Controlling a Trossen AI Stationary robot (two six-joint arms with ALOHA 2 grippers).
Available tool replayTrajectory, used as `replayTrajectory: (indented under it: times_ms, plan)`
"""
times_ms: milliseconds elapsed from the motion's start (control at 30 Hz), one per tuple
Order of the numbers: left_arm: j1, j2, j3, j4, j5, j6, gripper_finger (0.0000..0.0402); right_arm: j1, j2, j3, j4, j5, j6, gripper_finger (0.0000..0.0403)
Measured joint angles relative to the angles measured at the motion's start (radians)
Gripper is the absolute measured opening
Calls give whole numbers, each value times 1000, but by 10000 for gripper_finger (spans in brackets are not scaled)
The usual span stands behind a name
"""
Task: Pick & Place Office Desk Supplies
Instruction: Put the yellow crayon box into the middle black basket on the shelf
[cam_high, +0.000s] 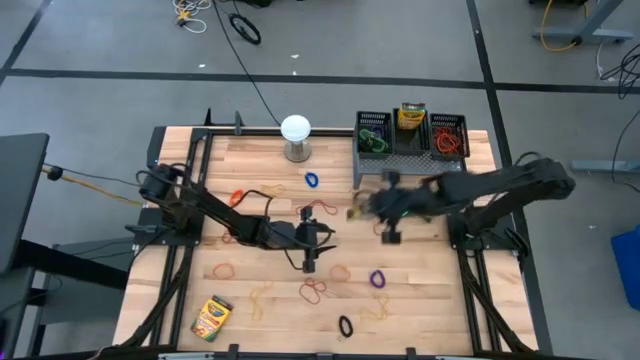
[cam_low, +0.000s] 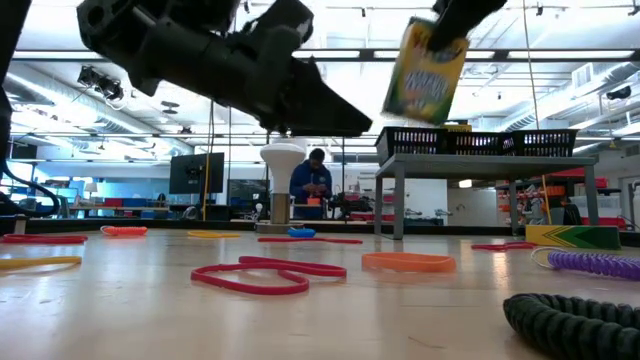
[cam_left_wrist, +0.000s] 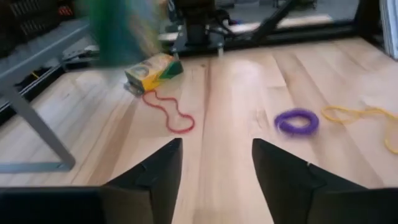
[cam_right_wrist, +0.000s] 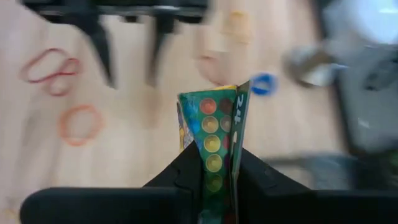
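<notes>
Right gripper (cam_right_wrist: 214, 171) pinching crayon box (cam_right_wrist: 214, 134) above table (cam_high: 420, 290), left gripper (cam_left_wrist: 214, 165) fingers spread, empty, mid-table.

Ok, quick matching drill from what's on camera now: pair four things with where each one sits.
Things:
1. crayon box in the right gripper
2. left gripper
3. white globe
4. purple coil

States:
a. lying on the wood
b. standing at the table's back edge
c. open, nothing between its fingers
d. pinched and lifted off the table

Pairs: 1-d, 2-c, 3-b, 4-a
</notes>
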Motion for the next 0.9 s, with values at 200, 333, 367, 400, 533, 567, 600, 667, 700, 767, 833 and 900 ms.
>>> replayTrajectory:
  times_ms: [200, 333, 367, 400, 533, 567, 600, 667, 700, 767, 833, 900]
  plan:
    - [3, -12, 0, -23, 51, -1, 189, -107, -92, 210, -323, 134, -42, 63]
    - [2, -12, 0, -24, 50, -1, 136, -257, -98, 338, -451, 161, -160, 63]
    - [2, -12, 0, -17, 45, 4, 120, -301, -98, 357, -459, 154, -198, 63]
    - [2, -12, 0, -12, 41, 10, 104, -347, -98, 370, -458, 138, -239, 63]
    - [40, -12, -54, 92, 60, 29, 41, -527, -94, 367, -423, 81, -367, 63]
    - [60, -12, -88, 146, 76, 25, 27, -569, -93, 361, -417, 78, -385, 63]
    - [81, -12, -125, 206, 94, 13, 14, -610, -90, 355, -417, 73, -403, 63]
    - [125, -11, -200, 343, 134, -23, 7, -682, -80, 340, -417, 57, -444, 63]
    - [145, -12, -231, 403, 152, -39, 7, -716, -76, 328, -412, 42, -464, 63]
    - [174, -12, -287, 501, 177, -65, 8, -772, -72, 298, -385, 10, -518, 63]
    - [190, -11, -321, 581, 192, -74, 9, -823, -72, 260, -332, -32, -572, 63]
    - [194, -12, -334, 631, 191, -73, 9, -862, -65, 216, -276, -61, -631, 63]
